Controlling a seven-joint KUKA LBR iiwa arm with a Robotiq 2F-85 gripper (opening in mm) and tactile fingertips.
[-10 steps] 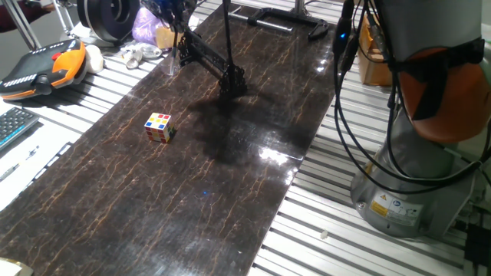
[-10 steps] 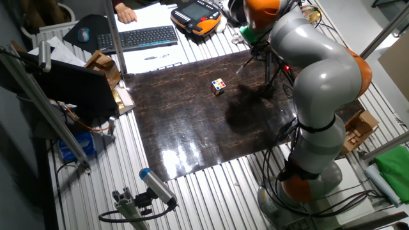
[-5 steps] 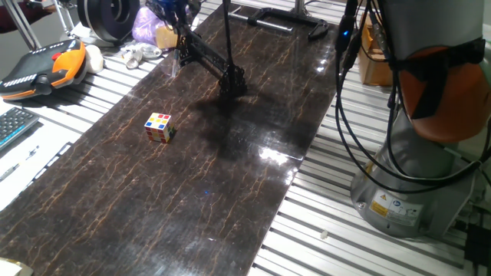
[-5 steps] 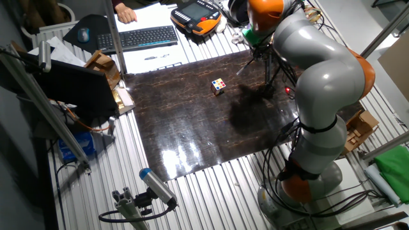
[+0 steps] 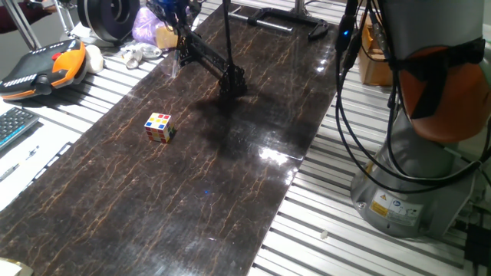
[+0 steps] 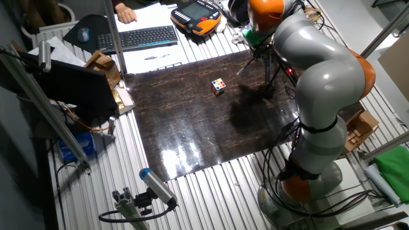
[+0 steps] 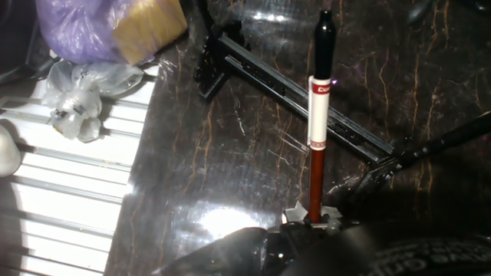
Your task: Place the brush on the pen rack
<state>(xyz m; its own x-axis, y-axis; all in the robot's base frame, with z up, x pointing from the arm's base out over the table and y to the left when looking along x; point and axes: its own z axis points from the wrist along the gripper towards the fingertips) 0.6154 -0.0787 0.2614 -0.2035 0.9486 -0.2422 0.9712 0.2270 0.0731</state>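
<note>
Dark tabletop (image 5: 253, 176): cube (image 5: 159, 127) well apart from pen rack (image 7: 307, 96) (brush (image 7: 317, 115) seemingly hand-held).

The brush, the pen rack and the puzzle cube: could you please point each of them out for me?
brush (image 7: 318, 115), hand view, on the white label band of its shaft.
pen rack (image 7: 307, 96), hand view, on the long slanted bar.
puzzle cube (image 5: 159, 127), one fixed view, on its top face.

The dark worktop (image 5: 230, 176) is viewed low along its length in one fixed view, from high over one long side in the other, its pen rack (image 7: 299, 96) end seen close in the hand view.
</note>
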